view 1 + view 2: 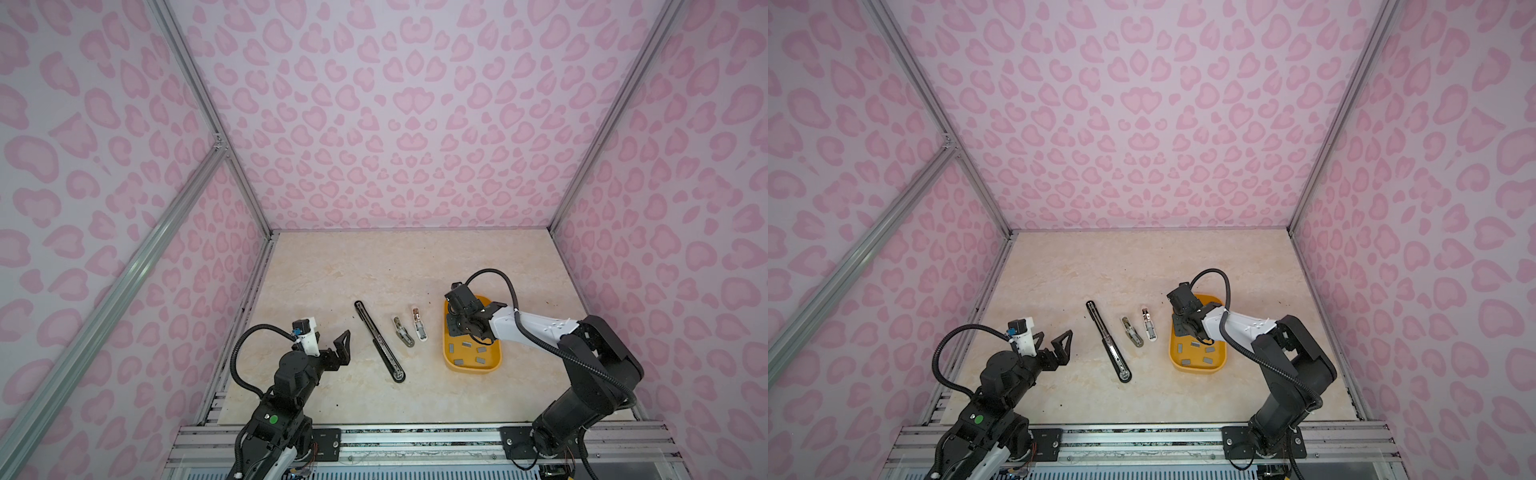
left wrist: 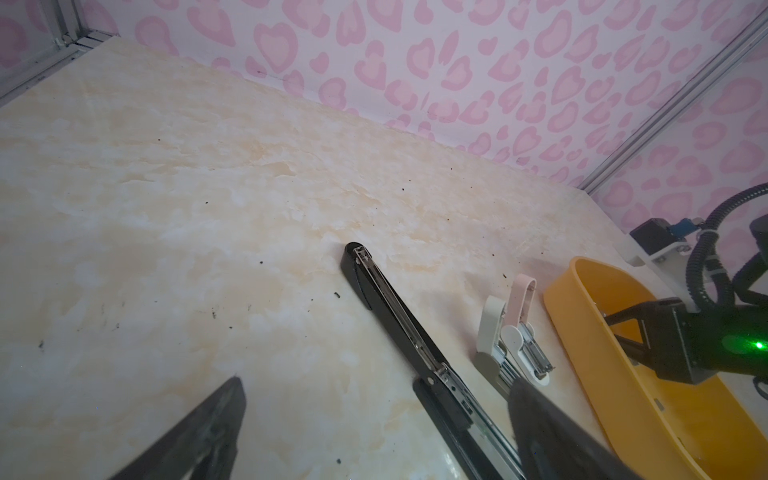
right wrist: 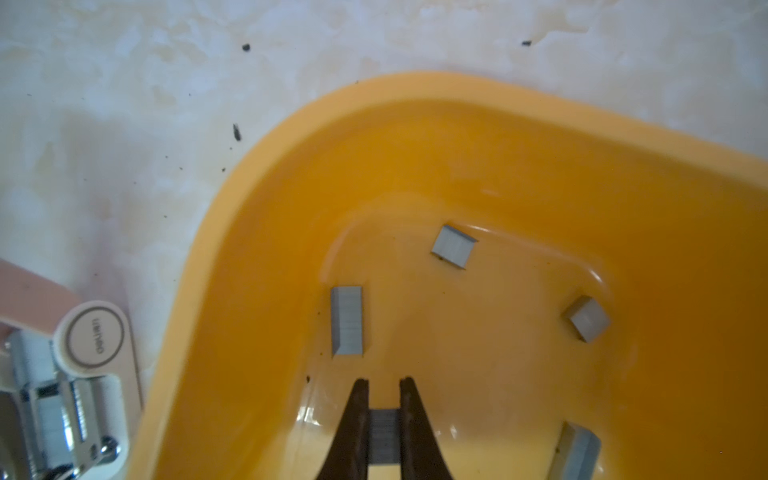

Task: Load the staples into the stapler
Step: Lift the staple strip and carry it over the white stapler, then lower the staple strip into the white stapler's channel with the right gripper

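Observation:
Several grey staples [image 1: 466,343] lie in a yellow tray [image 1: 473,371] at the right in both top views. My right gripper [image 3: 384,380] reaches down into the tray [image 3: 291,137] and is shut on one staple strip [image 3: 384,434]; other strips [image 3: 348,321] lie loose around it. A long black stapler [image 1: 379,340] lies open mid-table. My left gripper [image 1: 332,338] hovers open and empty to its left, and in the left wrist view the black stapler runs behind the same gripper's right finger.
Two small staplers lie open between the black stapler and the tray: a grey one [image 1: 403,331] and a pink-and-white one [image 1: 419,324]. Pink patterned walls close in the table on three sides. Dark specks dot the marble top.

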